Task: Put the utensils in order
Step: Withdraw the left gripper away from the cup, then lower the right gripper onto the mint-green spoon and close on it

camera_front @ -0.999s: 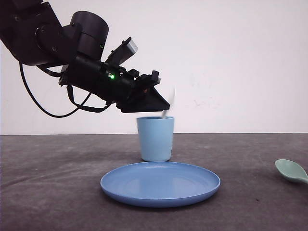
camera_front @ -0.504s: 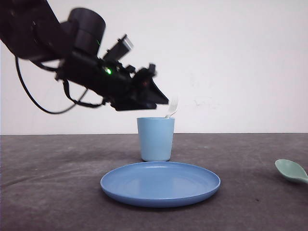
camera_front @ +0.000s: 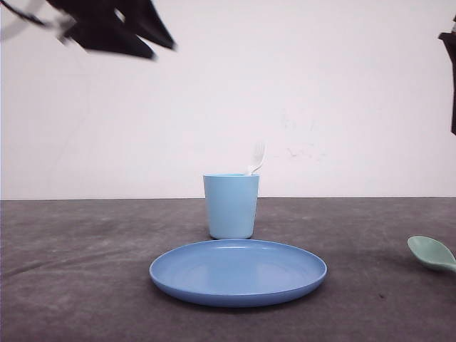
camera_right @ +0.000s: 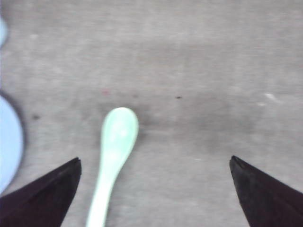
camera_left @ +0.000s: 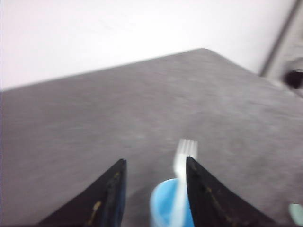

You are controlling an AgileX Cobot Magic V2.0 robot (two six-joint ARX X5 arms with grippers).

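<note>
The white fork point(camera_front: 257, 156) stands in the light blue cup point(camera_front: 230, 205), tines up, leaning on the rim. My left gripper point(camera_front: 162, 48) is blurred high at the upper left, well away from the cup. In the left wrist view it point(camera_left: 156, 160) is open and empty, with the fork point(camera_left: 185, 153) and cup point(camera_left: 164, 208) far below it. The mint-green spoon point(camera_front: 430, 252) lies flat on the table at the far right. My right gripper point(camera_right: 155, 160) hangs wide open above the spoon point(camera_right: 116, 140), whose handle runs near one finger.
A round blue plate point(camera_front: 238, 271) sits in front of the cup on the grey table point(camera_front: 85, 271). Its edge point(camera_right: 8, 142) lies beside the spoon in the right wrist view. Part of my right arm point(camera_front: 451, 78) shows at the right edge.
My left gripper let go of the fork, which stays in the cup, and rose up and to the left. My right arm has come in at the right edge.
</note>
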